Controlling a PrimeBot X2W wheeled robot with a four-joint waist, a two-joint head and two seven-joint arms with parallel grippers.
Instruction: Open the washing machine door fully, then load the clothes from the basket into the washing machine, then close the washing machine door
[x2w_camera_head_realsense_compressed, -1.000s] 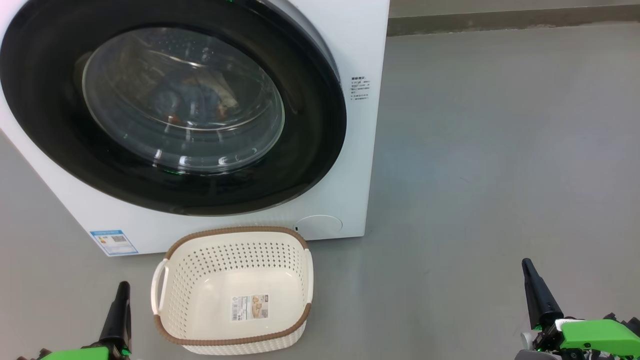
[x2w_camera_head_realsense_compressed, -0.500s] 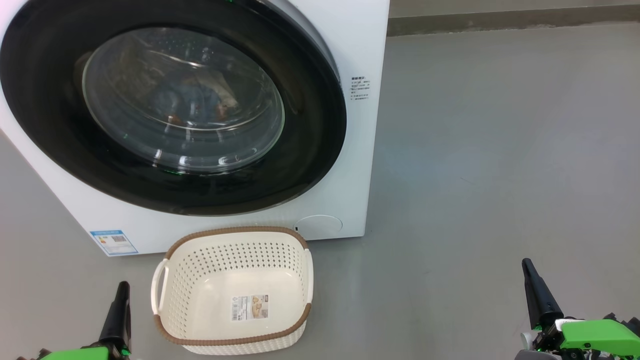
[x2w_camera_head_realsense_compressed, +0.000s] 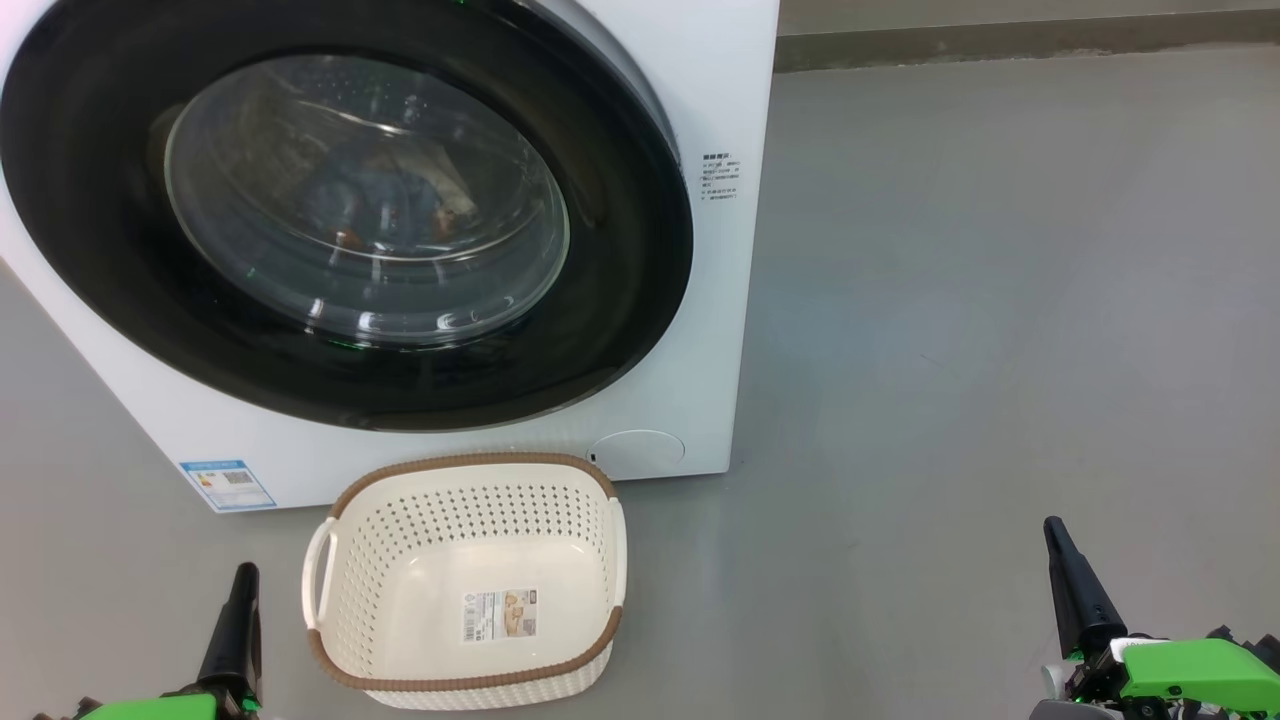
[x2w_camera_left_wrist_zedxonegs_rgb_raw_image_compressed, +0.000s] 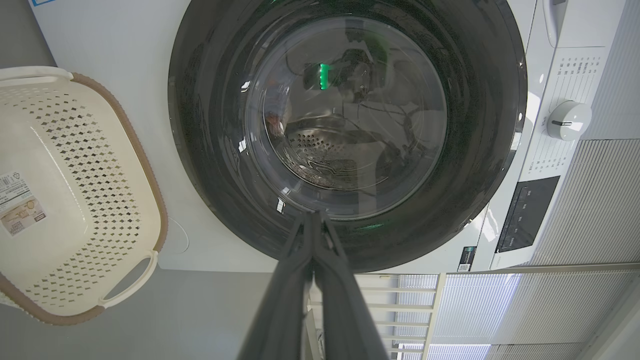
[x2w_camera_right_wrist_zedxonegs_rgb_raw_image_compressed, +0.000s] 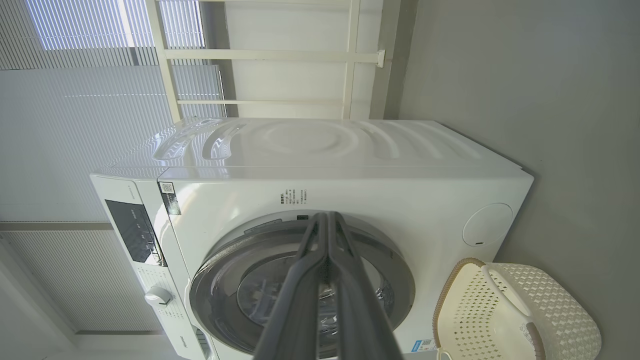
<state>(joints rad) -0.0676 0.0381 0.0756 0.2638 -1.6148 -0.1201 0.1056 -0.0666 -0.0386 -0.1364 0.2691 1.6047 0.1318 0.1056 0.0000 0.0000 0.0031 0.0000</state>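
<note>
Behind shut door (x2w_camera_head_realsense_compressed: 625, 250), clothes (x2w_camera_head_realsense_compressed: 385, 200) perhaps — basket (x2w_camera_head_realsense_compressed: 465, 459) nearby

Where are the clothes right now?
In the head view, upper left, the clothes lie inside the washing machine. They show through the glass of its shut door, behind the empty basket on the floor.

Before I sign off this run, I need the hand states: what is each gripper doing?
Left gripper: closed, holding nothing.
Right gripper: closed, holding nothing.
</note>
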